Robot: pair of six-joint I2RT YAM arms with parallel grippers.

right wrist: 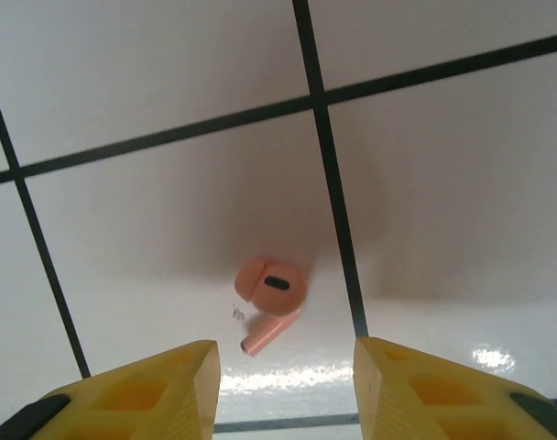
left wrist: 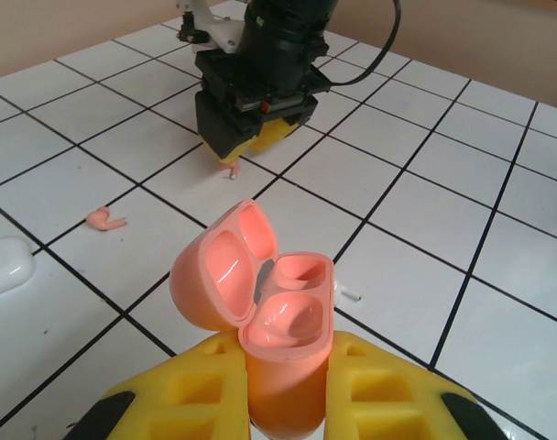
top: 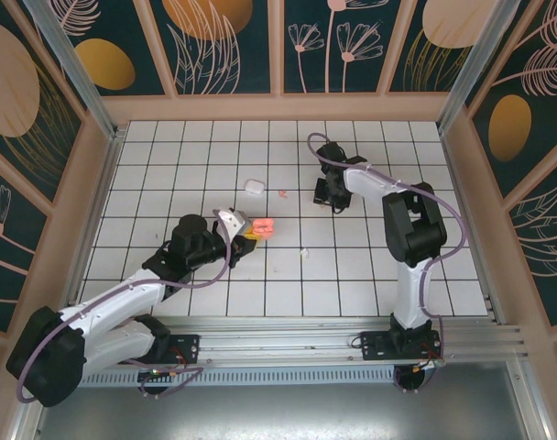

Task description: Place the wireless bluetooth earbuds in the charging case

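White tiled table [top: 169, 156], toward far edge: tiny salmon-pink plastic earbud [right wrist: 271, 302] lying centred just ahead of spread right gripper [right wrist: 286, 357], stem slanting toward one finger. Mid-table, left gripper [left wrist: 288, 367] pinching open salmon-pink charging case [left wrist: 260, 284].

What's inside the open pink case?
Both wells of the case look empty, as does its lid. Their deepest parts are hidden, and the left pincer covers the case's lower body.

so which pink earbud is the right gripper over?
The pink earbud lying between the right gripper's fingers, beside a grout line. The other pink earbud lies apart, towards the white case.
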